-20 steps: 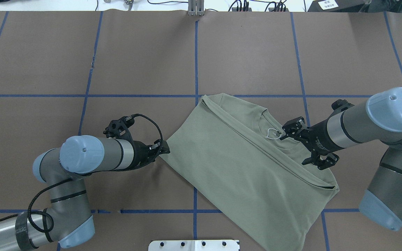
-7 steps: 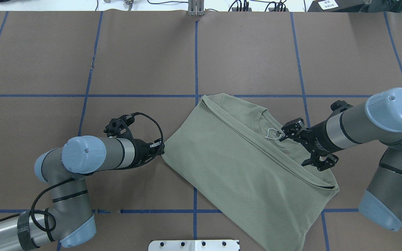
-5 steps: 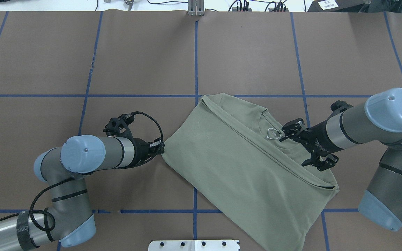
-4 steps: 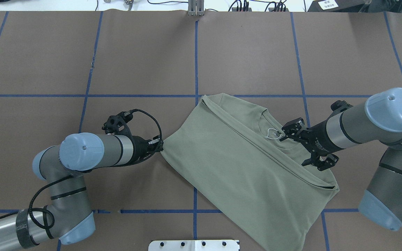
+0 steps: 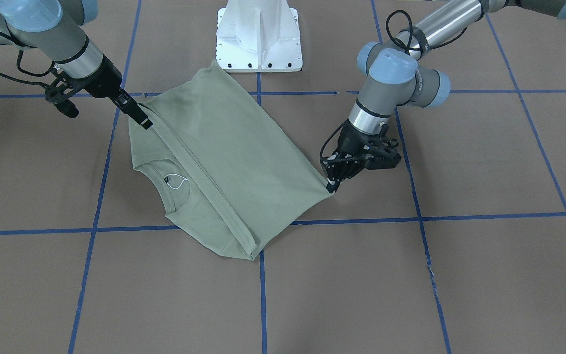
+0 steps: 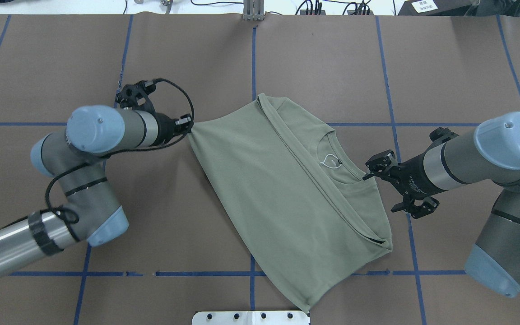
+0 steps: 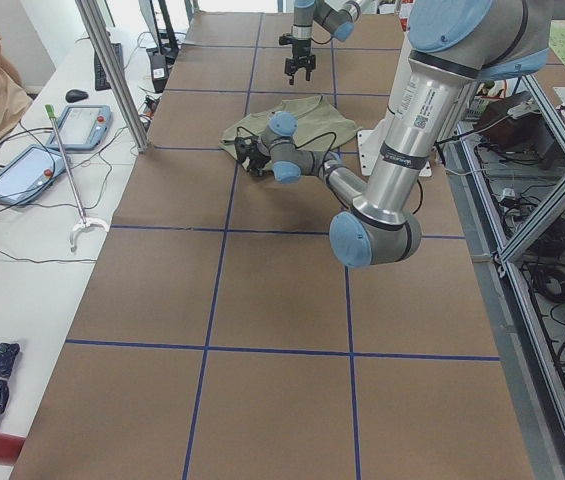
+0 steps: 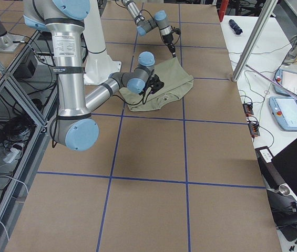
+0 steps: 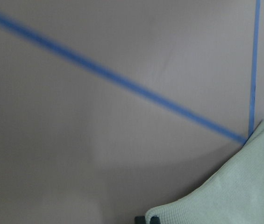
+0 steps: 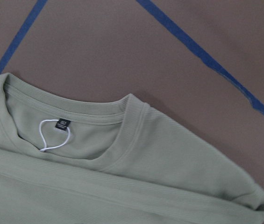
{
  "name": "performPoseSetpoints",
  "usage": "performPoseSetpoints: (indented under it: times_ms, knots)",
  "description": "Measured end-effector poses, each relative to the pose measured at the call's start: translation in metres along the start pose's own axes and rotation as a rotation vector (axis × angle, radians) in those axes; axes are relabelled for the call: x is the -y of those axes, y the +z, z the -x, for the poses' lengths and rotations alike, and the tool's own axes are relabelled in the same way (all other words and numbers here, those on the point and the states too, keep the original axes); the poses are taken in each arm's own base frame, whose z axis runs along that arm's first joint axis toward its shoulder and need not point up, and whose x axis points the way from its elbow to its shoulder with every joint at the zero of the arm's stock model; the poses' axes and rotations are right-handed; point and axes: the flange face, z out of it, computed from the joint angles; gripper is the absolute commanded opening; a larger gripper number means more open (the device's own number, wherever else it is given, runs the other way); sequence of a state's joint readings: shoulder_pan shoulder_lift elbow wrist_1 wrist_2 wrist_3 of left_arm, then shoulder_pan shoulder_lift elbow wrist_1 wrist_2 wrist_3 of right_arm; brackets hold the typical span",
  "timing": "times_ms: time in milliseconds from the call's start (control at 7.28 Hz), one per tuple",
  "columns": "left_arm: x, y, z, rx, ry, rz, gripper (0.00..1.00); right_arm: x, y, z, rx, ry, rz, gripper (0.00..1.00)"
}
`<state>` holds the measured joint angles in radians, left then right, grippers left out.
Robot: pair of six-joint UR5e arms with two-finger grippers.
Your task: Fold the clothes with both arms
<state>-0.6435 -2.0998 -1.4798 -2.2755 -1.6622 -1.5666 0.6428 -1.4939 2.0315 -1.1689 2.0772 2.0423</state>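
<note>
A sage-green shirt [image 6: 282,194] lies on the brown worktop [image 6: 332,67] straight out from the white base [image 5: 259,39]. One hem corner is almost at the base's foot, and the rest slants away from it. A long fold runs across the shirt's width. The ribbed neck, with its white loop [image 6: 330,160], faces up at the end far from the base, toward the robot's right.

The left tool [image 6: 189,127] sits out from the base on the robot's left, clenched on a corner of the shirt. The cloth is drawn to a point there, and the left wrist view shows its rim right at the fingertips [image 9: 141,219].

The right tool [image 5: 145,122] is out from the base on the robot's right, slanting down with its tip at the shirt's shoulder edge beside the neck. It is released, but I cannot tell whether it touches the cloth. Its wrist camera looks onto the collar, a small dark label [image 10: 63,123] and the loop.

Blue tape lines [image 6: 253,67] cross the worktop.
</note>
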Motion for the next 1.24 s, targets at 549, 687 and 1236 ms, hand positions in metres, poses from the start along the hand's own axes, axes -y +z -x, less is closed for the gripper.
performPoseSetpoints:
  times_ms: [549,687,1236]
  knots:
    - [0.124,0.079,-0.068,0.038,-0.05,-0.172,0.03,-0.002,-0.004,0.008,0.018,-0.004,0.001,1.0]
    - [0.13,0.085,-0.07,0.035,-0.051,-0.18,0.36,-0.004,-0.005,0.015,0.028,-0.009,0.003,1.0]
    - [0.125,0.066,-0.065,-0.018,-0.041,-0.16,0.51,-0.021,0.013,0.051,0.103,-0.084,-0.085,1.0]
